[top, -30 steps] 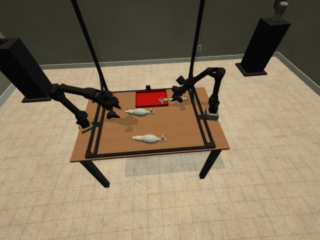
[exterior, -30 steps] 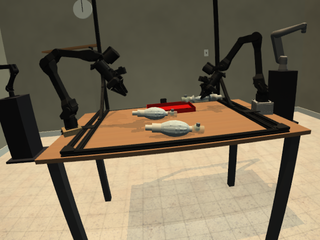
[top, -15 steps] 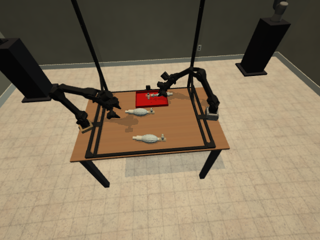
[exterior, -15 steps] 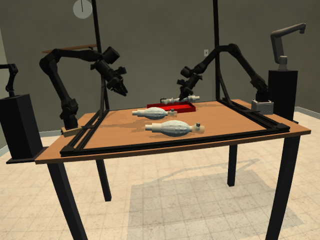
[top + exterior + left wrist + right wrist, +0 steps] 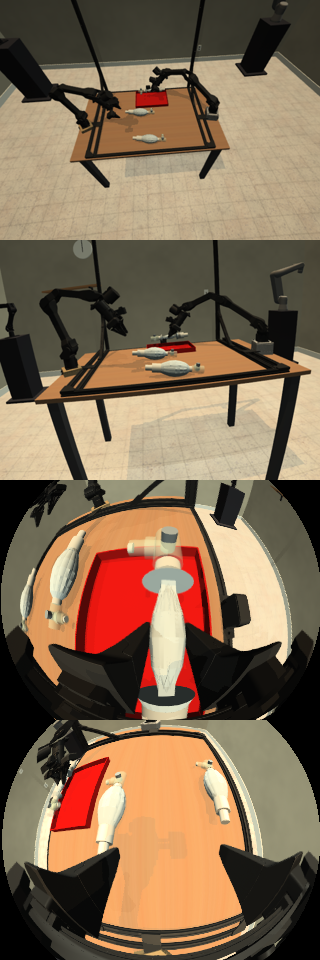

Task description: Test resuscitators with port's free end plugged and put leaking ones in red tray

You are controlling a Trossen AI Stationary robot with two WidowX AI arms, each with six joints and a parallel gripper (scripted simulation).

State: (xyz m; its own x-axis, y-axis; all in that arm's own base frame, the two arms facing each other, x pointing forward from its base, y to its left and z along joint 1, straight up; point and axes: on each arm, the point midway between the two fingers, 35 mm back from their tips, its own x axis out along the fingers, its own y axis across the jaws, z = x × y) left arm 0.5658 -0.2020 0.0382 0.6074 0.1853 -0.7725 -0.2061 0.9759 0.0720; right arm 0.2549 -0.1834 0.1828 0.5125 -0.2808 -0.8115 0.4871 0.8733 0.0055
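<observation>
The left claw (image 5: 155, 90) (image 5: 168, 336) (image 5: 167, 627) (image 5: 61, 785) pinches one resuscitator (image 5: 140, 90) (image 5: 182, 335) (image 5: 168, 635) (image 5: 55, 802) above the red tray (image 5: 152, 105) (image 5: 191, 349) (image 5: 89, 600) (image 5: 75, 828), lengthwise along the counter's (image 5: 180, 116) (image 5: 219, 358) (image 5: 135, 520) (image 5: 165, 795) far edge; the right claw (image 5: 119, 112) (image 5: 126, 334) (image 5: 42, 521) (image 5: 171, 851) is spread.

- Far edge: raised walls of red tray (image 5: 152, 106) (image 5: 189, 349) (image 5: 115, 605) (image 5: 80, 802); held unit (image 5: 161, 90) (image 5: 167, 635) (image 5: 53, 802) blocks descent there.
- Tray to middle unit (image 5: 140, 112) (image 5: 155, 353) (image 5: 65, 572) (image 5: 111, 807): narrow gap.
- Middle unit to near-edge unit (image 5: 149, 138) (image 5: 175, 368) (image 5: 27, 600) (image 5: 216, 787): broader lane, parallel to near edge.
- Near edge: frame rail (image 5: 152, 151) (image 5: 175, 382) obstructs.
</observation>
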